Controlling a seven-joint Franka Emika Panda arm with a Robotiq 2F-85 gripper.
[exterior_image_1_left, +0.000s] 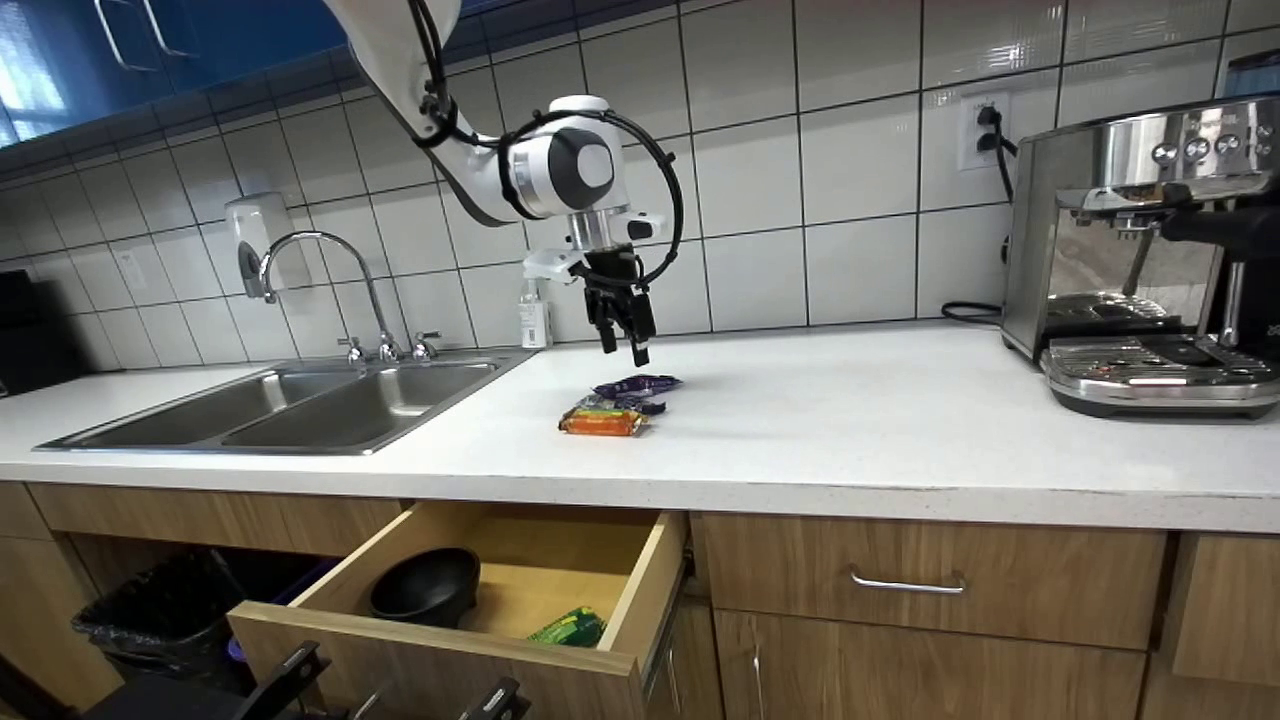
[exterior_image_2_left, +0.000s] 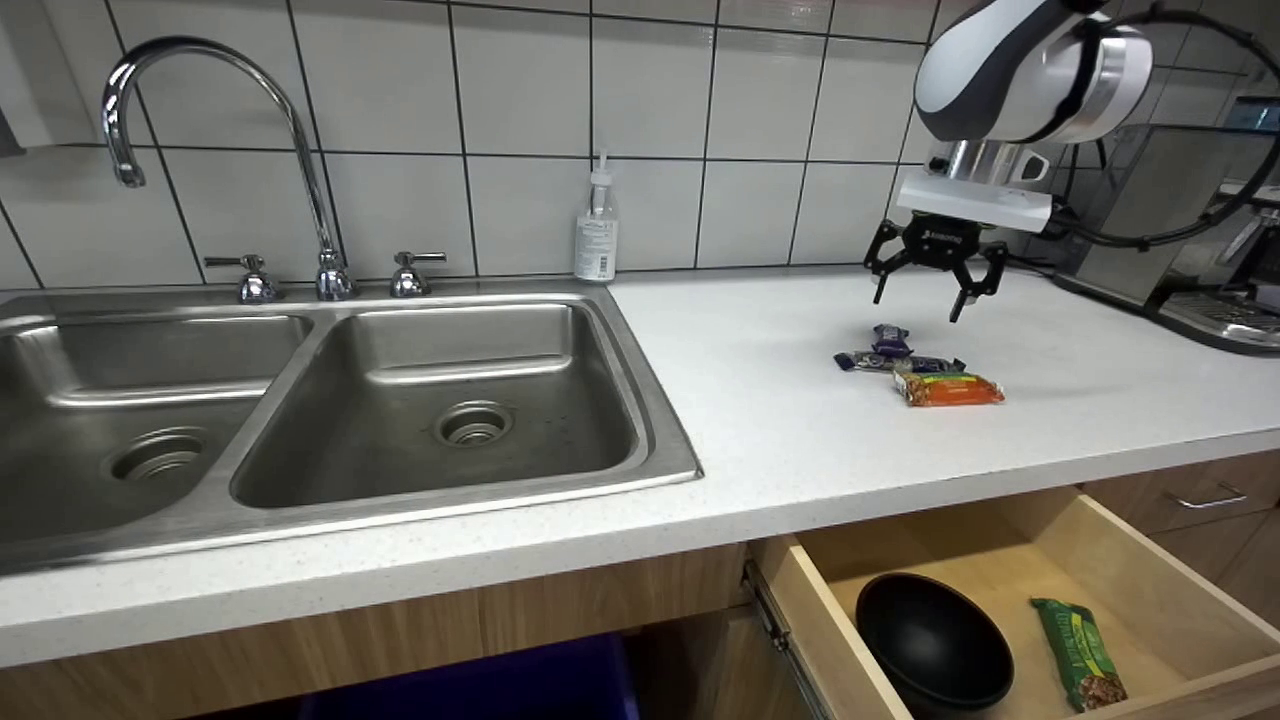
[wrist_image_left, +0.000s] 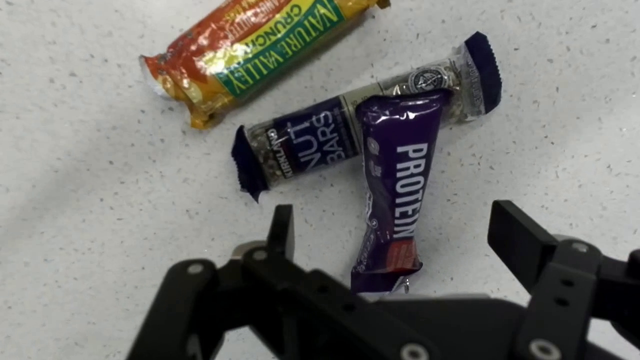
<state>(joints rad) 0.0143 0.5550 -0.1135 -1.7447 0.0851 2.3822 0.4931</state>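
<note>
The open drawer (exterior_image_2_left: 1130, 578) holds a black bowl (exterior_image_2_left: 935, 645) and a green snack bar (exterior_image_2_left: 1080, 650). The tool (exterior_image_2_left: 917, 300), spread wide and gripping nothing, hangs above the purple bar (wrist_image_left: 402, 165).

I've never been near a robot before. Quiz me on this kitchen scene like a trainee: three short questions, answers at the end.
1. What lies partly over the nut bar: A) the orange bar, B) the purple protein bar, or C) nothing?
2. True or false: the gripper is holding nothing.
3. What shares the open drawer with the black bowl?

Key:
1. B.
2. True; its jaws stand open above the counter.
3. A green-wrapped bar.
</note>
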